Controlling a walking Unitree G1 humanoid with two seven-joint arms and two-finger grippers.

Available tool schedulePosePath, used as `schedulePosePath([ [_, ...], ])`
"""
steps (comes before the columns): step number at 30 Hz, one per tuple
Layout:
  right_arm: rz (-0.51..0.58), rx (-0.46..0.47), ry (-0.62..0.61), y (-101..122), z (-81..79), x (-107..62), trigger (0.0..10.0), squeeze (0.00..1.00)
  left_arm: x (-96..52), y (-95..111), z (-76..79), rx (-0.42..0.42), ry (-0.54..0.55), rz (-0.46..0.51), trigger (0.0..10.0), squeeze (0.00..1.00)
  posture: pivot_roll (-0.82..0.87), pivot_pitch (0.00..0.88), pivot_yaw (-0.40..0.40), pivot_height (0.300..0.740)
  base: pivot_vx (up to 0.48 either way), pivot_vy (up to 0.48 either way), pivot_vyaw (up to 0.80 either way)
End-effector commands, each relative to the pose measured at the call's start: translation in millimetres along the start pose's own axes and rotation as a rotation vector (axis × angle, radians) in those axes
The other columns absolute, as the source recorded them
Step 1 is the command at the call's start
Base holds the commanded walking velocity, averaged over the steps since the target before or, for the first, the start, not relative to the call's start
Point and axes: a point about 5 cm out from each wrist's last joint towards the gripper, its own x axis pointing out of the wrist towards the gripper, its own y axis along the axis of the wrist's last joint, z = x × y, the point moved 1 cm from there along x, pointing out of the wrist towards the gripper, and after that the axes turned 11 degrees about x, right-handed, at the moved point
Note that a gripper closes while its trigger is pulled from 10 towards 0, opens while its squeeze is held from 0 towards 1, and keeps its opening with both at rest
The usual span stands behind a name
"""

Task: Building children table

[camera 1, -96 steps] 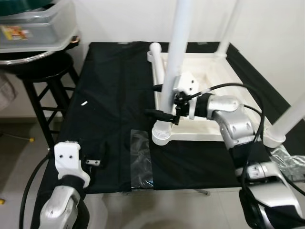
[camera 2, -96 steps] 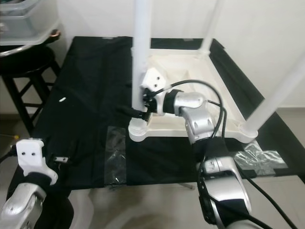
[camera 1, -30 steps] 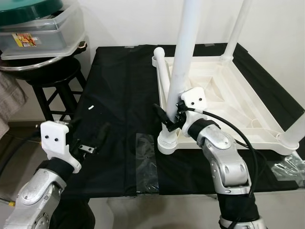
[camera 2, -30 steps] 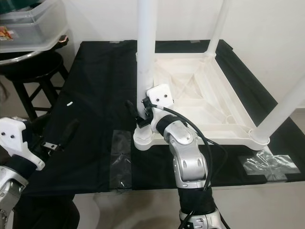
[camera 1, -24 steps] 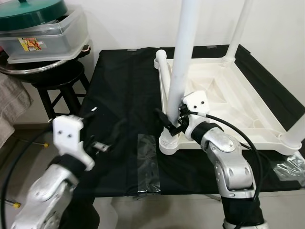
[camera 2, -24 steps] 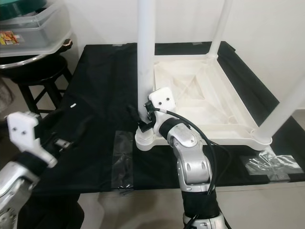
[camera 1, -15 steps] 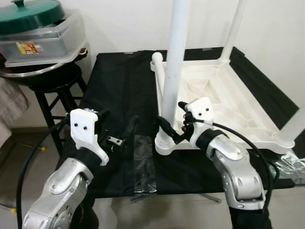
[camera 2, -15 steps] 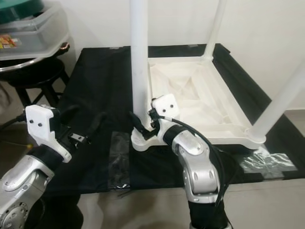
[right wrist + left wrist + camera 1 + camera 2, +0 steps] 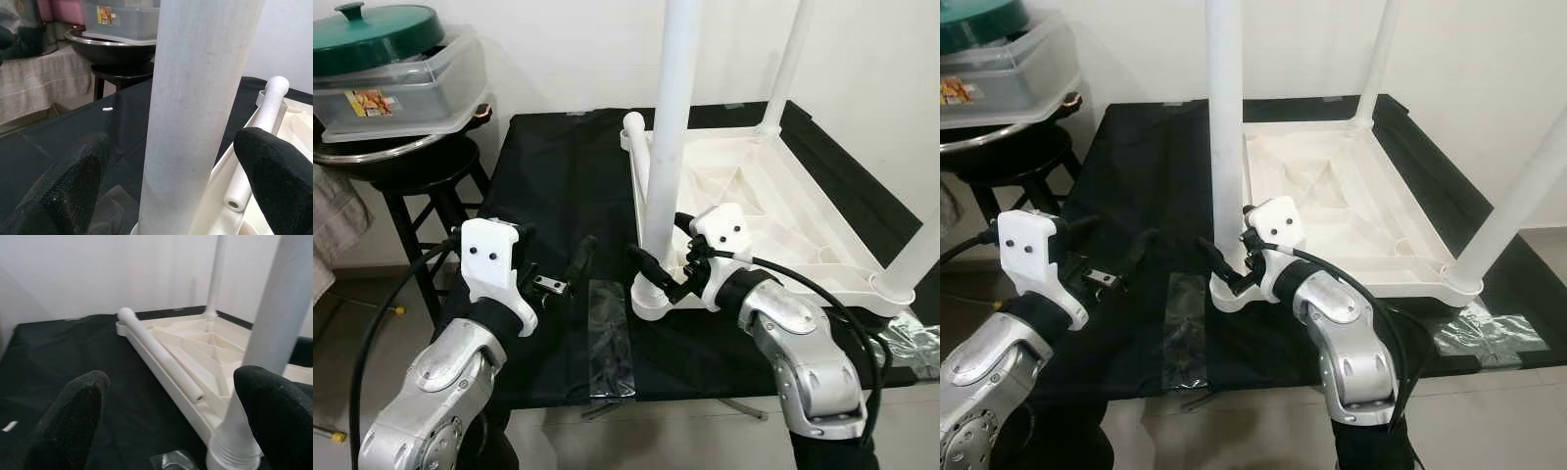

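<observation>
White tabletop lies upside down on the black-covered worktop. Three legs stand upright in corner sockets: near-left leg, far leg, near-right leg. Fourth leg lies loose along the left rim, far-left socket looks unfilled, so roughly three of four done. Right gripper at base of near-left leg, jaws spread either side, not pinching. Left gripper hovers over the cloth, jaws spread, holding nothing
</observation>
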Motion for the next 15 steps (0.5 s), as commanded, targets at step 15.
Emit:
schedulePosePath([
  [15, 0.053, -0.069, 0.301, 44.9, 38.6, 26.5, 10.0, 0.0, -36.6, -14.2, 3.3, 0.257, -0.043, -0.034, 10.0, 0.0, -0.01, 0.197, -0.044, 0.74, 0.0, 0.0, 0.0],
])
